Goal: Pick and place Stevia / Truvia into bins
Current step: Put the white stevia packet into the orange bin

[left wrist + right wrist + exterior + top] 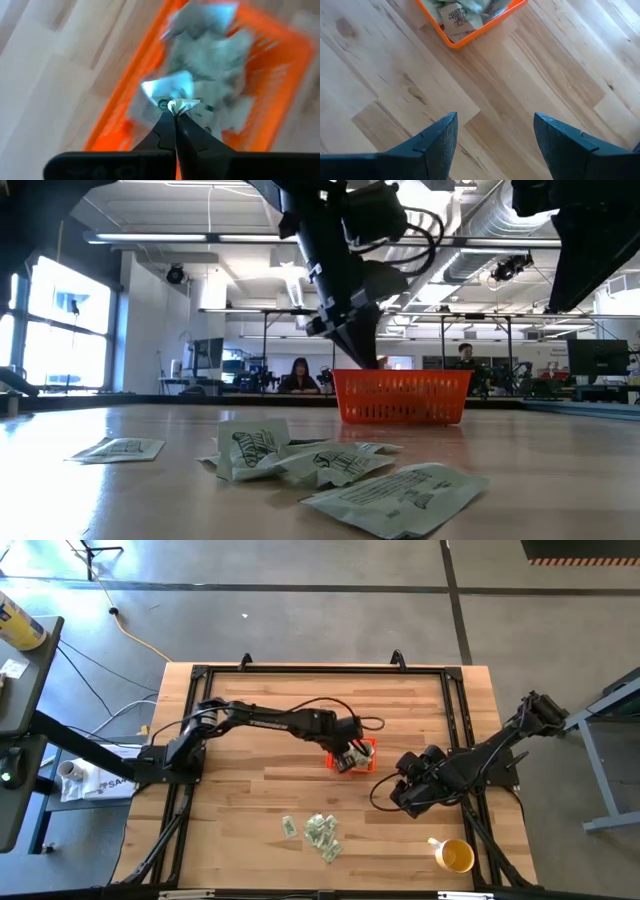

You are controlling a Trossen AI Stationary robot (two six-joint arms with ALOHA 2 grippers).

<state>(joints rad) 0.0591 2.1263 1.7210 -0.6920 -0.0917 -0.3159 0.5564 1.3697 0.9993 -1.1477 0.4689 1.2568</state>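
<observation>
My left gripper (349,756) hangs over the orange bin (368,746), fingers pointing down into it, shut on one pale packet. In the low view its tips (362,352) stand just above the bin's rim (400,377). The bin holds several packets (215,65). More green-and-white packets (318,832) lie loose on the wood near the table's near edge, also seen in the low view (300,460). My right gripper (385,792) waits open to the right of the bin, above bare wood (495,135). My left gripper pinches a small crumpled bit of one packet (181,104) between its two shut fingertips, coming from above and pointing down. The rest of the packet (167,87) spreads out below the tips, over the packets in the bin. Whether it touches them I cannot tell.
A yellow-and-white cup (455,856) stands near the table's near right corner. A black frame (320,668) runs around the tabletop. Bare wood lies between the bin and the loose packets. People sit in the room beyond the far edge (299,376).
</observation>
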